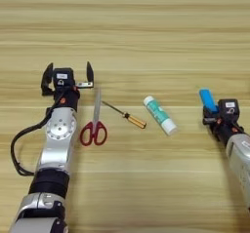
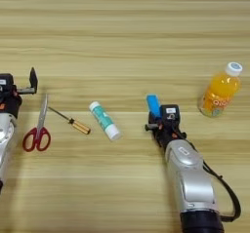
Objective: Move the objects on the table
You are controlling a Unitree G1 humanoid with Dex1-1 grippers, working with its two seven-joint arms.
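Looking steeply down from head height onto the table [image 1: 146, 27], close. Left eye reaching further left of the glue stick [image 1: 160, 115]; right eye further right. Middle ground around it shared.

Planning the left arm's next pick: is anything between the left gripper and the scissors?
Nothing visible. The left gripper, fingers open, sits just beyond and left of the scissors, whose blade tips point up beside its right finger. The screwdriver lies further right, clear of that gap.
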